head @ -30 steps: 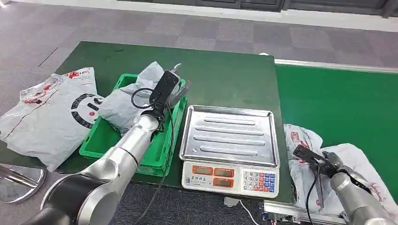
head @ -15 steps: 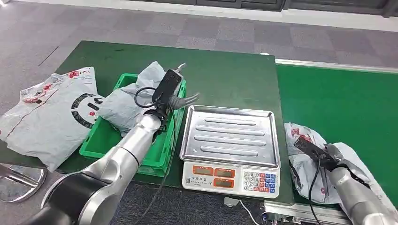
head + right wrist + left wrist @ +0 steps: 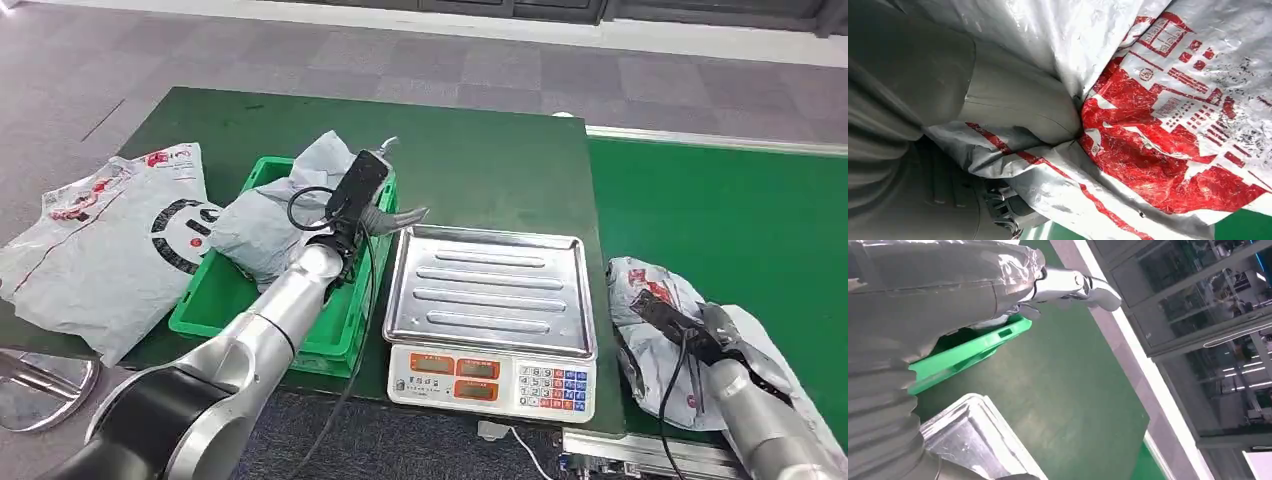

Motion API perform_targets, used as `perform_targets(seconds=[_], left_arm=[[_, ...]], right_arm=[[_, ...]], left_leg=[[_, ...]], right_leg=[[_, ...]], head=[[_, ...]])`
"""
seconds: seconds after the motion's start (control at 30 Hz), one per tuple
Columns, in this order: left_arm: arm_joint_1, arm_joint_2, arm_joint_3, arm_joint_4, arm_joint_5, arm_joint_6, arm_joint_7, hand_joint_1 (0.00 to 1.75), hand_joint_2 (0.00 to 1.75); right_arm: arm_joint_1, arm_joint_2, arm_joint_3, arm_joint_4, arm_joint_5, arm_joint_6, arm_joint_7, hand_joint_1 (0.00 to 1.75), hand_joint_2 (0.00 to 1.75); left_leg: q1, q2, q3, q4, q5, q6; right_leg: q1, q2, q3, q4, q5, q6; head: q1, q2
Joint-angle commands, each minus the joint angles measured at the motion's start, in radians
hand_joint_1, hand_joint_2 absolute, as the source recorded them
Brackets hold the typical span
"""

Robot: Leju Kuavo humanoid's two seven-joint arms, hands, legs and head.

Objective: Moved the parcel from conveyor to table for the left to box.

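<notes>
One robot hand (image 3: 1013,115) grips the crumpled parcel (image 3: 650,320), long axis indiscernible.

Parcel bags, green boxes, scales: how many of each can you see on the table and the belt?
Grey plastic parcels: 3, a big one at the table's left end, one in the crate, one on the conveyor under the right hand
Green crates: 1
Scales: 1
Total: 5

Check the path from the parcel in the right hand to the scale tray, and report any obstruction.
Nothing visible blocks it. The right hand grips the parcel on the conveyor; the scale tray beside it lies bare.
</notes>
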Motion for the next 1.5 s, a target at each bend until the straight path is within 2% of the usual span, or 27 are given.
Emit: perform_targets(seconds=[0.03,0.17,0.2,0.23,0.47,0.9,1.3,1.5], left_arm=[[-0.043,0.020,-0.062,0.048,0.008,-0.002,0.009,0.00,1.75],[-0.051,0.024,-0.086,0.055,0.022,0.000,0.017,0.00,1.75],[-0.053,0.023,-0.090,0.056,0.023,-0.002,0.019,0.00,1.75],[-0.055,0.020,-0.091,0.058,0.024,0.000,0.020,0.00,1.75],[-0.048,0.029,-0.102,0.057,0.045,0.008,0.020,0.00,1.75],[-0.048,0.029,-0.106,0.064,0.055,0.013,0.028,0.00,1.75],[-0.041,0.036,-0.113,0.054,0.069,0.009,0.026,0.00,1.75],[-0.045,0.030,-0.119,0.054,0.069,0.004,0.027,0.00,1.75]], right_arm=[[-0.015,0.010,-0.018,0.000,0.000,-0.005,0.009,1.75,1.75],[0.009,0.003,-0.035,-0.048,0.008,-0.010,0.025,1.75,1.75],[0.009,-0.005,-0.019,-0.041,0.026,0.011,0.041,1.03,1.75],[0.011,-0.008,-0.015,-0.033,0.030,0.019,0.045,0.00,1.75],[-0.027,0.027,0.013,0.032,0.080,0.005,0.069,0.00,1.75],[-0.028,0.015,0.005,0.005,0.120,-0.041,0.111,0.00,1.75],[-0.008,0.051,-0.028,-0.097,0.128,-0.142,0.070,0.00,1.75],[-0.004,0.090,-0.020,-0.092,0.135,-0.142,0.066,0.00,1.75]], left_leg=[[0.000,0.003,0.002,-0.001,-0.001,0.000],[0.000,0.003,0.002,-0.001,-0.001,0.000],[0.001,0.003,0.003,-0.002,-0.001,0.000],[0.000,0.003,0.003,-0.001,-0.001,0.000],[0.001,0.004,0.001,0.000,-0.001,0.000],[0.000,0.005,0.003,-0.002,-0.001,0.000],[0.000,0.006,0.003,-0.002,-0.001,0.000],[0.001,0.006,0.003,-0.002,-0.001,-0.001]], right_leg=[[0.001,0.001,0.002,-0.002,0.000,-0.001],[0.001,0.000,0.001,-0.001,0.000,-0.001],[0.001,0.000,0.002,-0.002,0.000,-0.002],[0.001,0.000,0.002,-0.002,0.000,-0.002],[0.001,0.002,0.000,-0.001,0.000,-0.001],[0.001,0.002,0.003,-0.003,0.000,-0.002],[0.001,0.003,0.002,-0.002,0.001,-0.002],[0.002,0.003,0.002,-0.002,0.001,-0.002]], head=[[0.000,0.000],[0.000,0.000],[0.000,0.000],[0.000,0.000],[0.000,0.000],[0.000,0.000],[0.000,0.000],[0.000,0.000]])
